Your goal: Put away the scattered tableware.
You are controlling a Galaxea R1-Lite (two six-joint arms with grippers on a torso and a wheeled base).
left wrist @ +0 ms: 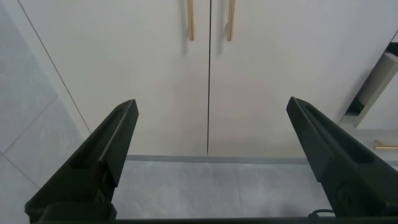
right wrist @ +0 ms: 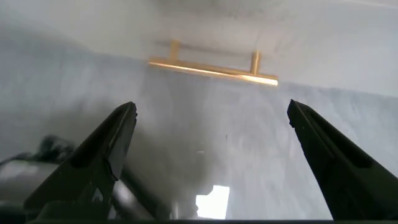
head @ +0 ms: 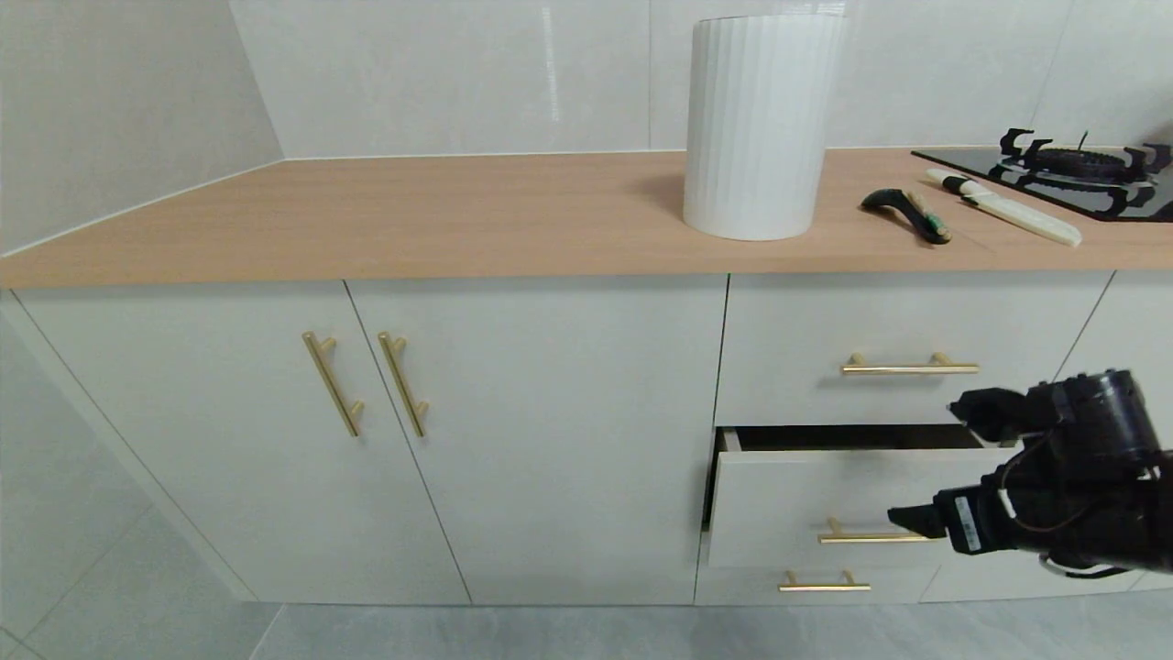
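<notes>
Five gold handles show in the head view: two upright door handles (head: 332,383) (head: 403,383) on the cabinet doors at centre left, and three level ones stacked at lower right. These are the top drawer handle (head: 910,367), the middle drawer handle (head: 875,534) and the bottom drawer handle (head: 823,582). The middle drawer (head: 788,500) is the only one pulled out.

On the wooden countertop (head: 412,215) at upper right lie two utensils, just beside each other. One is a pale knife (head: 1003,208) with a dark band on its handle, the other a black-handled tool (head: 907,213) too small to identify. One white ribbed canister (head: 756,128) stands just left of them. One stove burner (head: 1081,170) sits in the far upper right corner.

The canister's top is just below the frame's upper edge and the burner is cut off by the right edge. The open drawer's inside is a dark gap.

The right claw (head: 948,467) sits at lower right with its fingers spread wide and holding nothing. Its lower finger overlaps the right end of the middle drawer handle, but I cannot tell if they touch. Both utensils lie well above it in the frame, far apart from it, up on the countertop.

In the right wrist view the right claw (right wrist: 211,162) faces one gold handle (right wrist: 211,65); I cannot tell which drawer it belongs to.

The left claw (left wrist: 211,162) is also spread wide and empty, facing the two door handles (left wrist: 190,18) (left wrist: 231,18).
</notes>
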